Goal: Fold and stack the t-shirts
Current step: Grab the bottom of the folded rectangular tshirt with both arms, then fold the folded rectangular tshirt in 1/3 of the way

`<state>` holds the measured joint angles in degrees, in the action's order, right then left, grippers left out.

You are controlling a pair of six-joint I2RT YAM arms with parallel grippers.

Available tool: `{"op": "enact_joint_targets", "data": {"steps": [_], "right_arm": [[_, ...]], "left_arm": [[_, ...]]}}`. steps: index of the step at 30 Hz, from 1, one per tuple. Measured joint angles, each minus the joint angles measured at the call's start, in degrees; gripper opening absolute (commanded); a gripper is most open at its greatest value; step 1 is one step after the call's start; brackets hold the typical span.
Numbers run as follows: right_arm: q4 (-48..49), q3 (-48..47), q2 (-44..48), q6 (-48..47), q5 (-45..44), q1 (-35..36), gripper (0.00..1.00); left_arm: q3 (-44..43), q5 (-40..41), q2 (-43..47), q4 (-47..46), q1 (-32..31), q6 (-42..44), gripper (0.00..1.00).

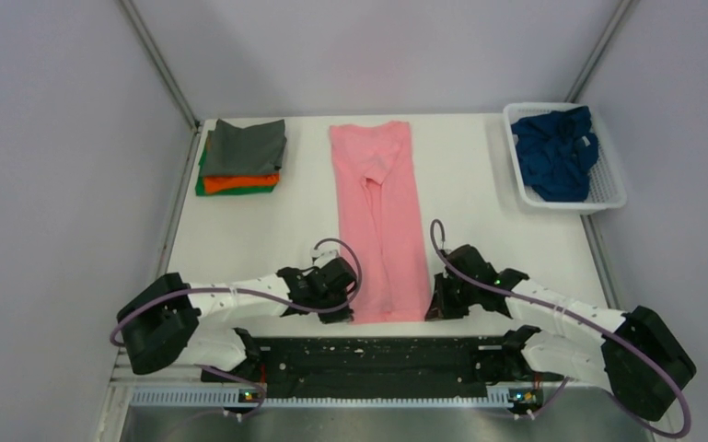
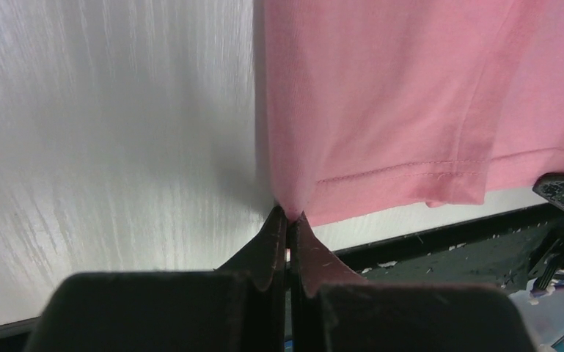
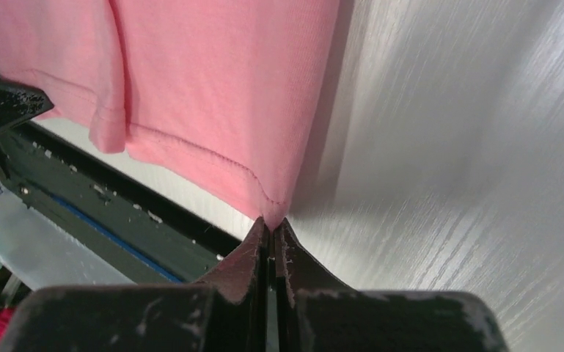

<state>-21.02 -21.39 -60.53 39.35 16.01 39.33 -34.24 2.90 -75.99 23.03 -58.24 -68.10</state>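
Observation:
A pink t-shirt (image 1: 379,221) lies as a long narrow strip down the middle of the table, both sides folded in. My left gripper (image 1: 348,313) is shut on its near left hem corner (image 2: 291,209). My right gripper (image 1: 431,313) is shut on the near right hem corner (image 3: 273,218). At the far left a stack (image 1: 239,158) holds a dark grey shirt over an orange one (image 1: 241,182) and a green one (image 1: 204,189). A navy blue shirt (image 1: 557,152) lies crumpled in the basket.
A white lattice basket (image 1: 608,198) stands at the far right corner. Grey walls close in the table on three sides. A black rail (image 1: 377,364) with the arm bases runs along the near edge.

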Motion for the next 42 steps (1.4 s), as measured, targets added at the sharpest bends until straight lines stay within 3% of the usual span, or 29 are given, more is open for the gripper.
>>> {"op": "enact_joint_targets", "data": {"steps": [12,20,26,33,42], "right_arm": [[-5.7,2.2,16.0,1.7,6.7,3.4,0.0],[1.0,1.4,14.2,5.9,-1.5,3.4,0.0],[10.9,-5.5,6.2,6.6,-7.5,2.4,0.0],[20.3,-12.0,-4.0,6.3,-10.2,-3.6,0.0],[24.9,-20.9,-17.0,3.8,-10.4,-10.4,0.0]], "left_arm": [[4.0,-0.7,8.1,4.1,-5.7,-0.8,0.0],[-4.2,7.8,8.5,7.3,-5.1,2.3,0.0],[-12.2,11.6,4.0,4.1,2.9,6.6,0.0],[-17.2,10.0,-3.6,2.1,14.4,10.8,0.0],[-28.5,6.8,-14.1,1.8,22.6,16.2,0.0]]}}
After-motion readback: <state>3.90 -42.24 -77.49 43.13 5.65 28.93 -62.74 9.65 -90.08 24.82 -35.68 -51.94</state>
